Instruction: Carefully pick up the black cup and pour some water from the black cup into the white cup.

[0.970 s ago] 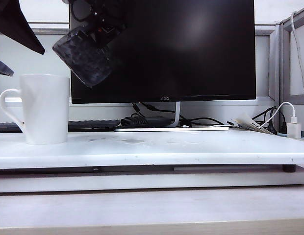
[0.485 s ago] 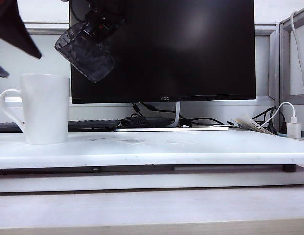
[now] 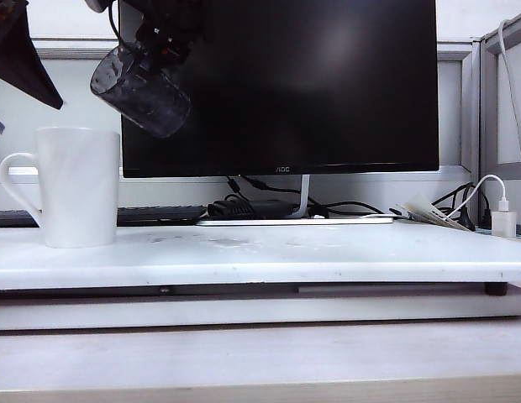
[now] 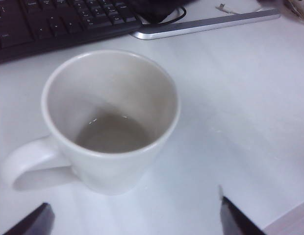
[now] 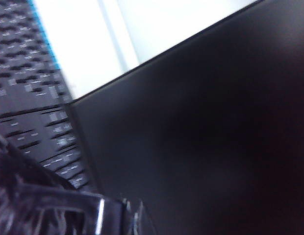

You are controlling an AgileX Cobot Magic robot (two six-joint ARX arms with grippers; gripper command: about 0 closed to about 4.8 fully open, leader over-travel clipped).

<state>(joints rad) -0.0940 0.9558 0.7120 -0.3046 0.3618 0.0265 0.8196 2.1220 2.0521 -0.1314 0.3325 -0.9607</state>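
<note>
Right now I see the right gripper [image 3: 164, 38] clamped on the black cup [image 3: 141, 91], tilted in the air above and beside the white cup [image 3: 76, 186]; left gripper [image 4: 135, 220] spread wide over that cup on the table [image 3: 328, 252].

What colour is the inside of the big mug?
Plain off-white, like its outside; the white cup shows best in the left wrist view.

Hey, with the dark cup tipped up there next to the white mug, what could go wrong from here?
1. The right claw holds the dark bumpy glass cup tilted high, up and to the right of the tall white ceramic mug; from that height water could miss the rim and splash the white tabletop.
2. A spill might reach the black keyboard just behind the mug.
3. The open left claw hovers close and could nudge the mug.
</note>
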